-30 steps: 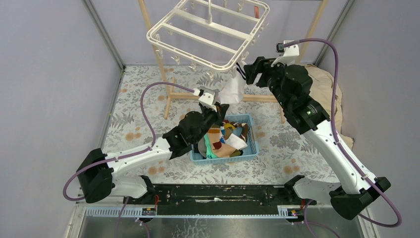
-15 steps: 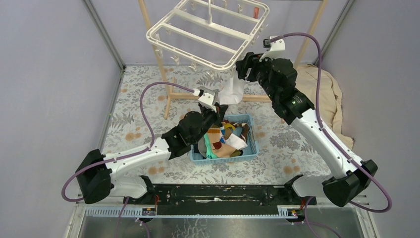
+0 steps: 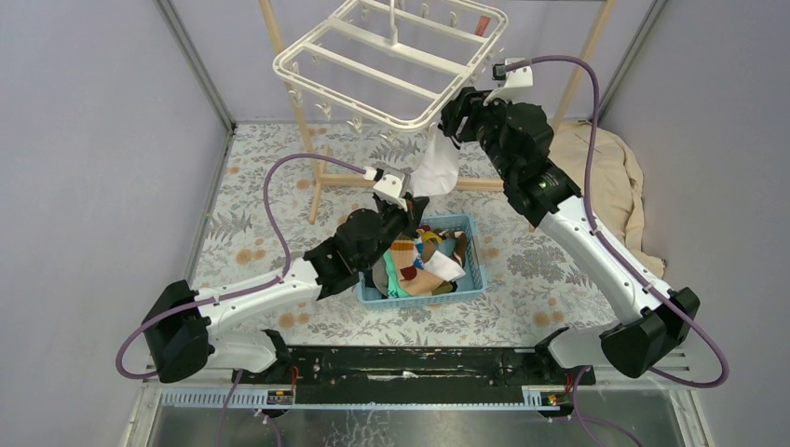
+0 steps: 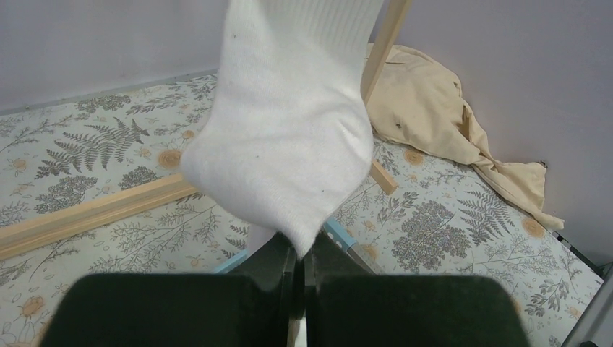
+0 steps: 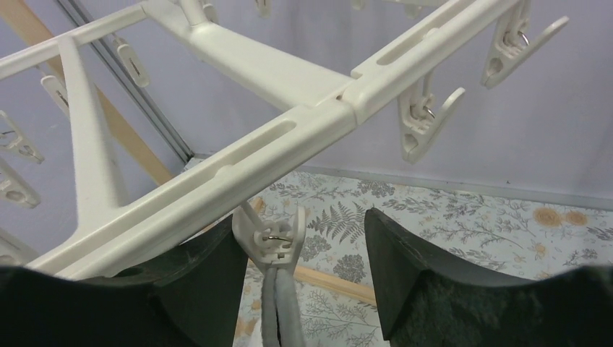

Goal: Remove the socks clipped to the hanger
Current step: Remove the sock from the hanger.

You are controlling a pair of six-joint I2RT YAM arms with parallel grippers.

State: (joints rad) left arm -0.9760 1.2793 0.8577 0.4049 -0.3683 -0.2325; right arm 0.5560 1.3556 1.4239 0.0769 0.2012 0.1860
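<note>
The white plastic hanger (image 3: 373, 58) hangs at the top, its frame also in the right wrist view (image 5: 238, 166). One white sock (image 3: 436, 168) hangs from a clip (image 5: 269, 238) at its near right corner. My left gripper (image 3: 416, 207) is shut on the toe of that white sock (image 4: 289, 130). My right gripper (image 3: 451, 117) is open, its fingers (image 5: 405, 260) on either side of the clip and the sock's cuff (image 5: 280, 311). A small red piece (image 3: 482, 23) hangs at the hanger's far right. Several mixed-colour socks (image 3: 419, 265) lie in the blue basket.
The blue basket (image 3: 475, 265) sits on the floral table below the hanger. A wooden rack's poles (image 3: 307, 140) stand behind. A beige cloth (image 3: 610, 172) lies at the right, also in the left wrist view (image 4: 448, 123).
My right arm has moved left, bringing its open gripper around the clip that holds the white sock. The left gripper has stayed on the sock's toe.
</note>
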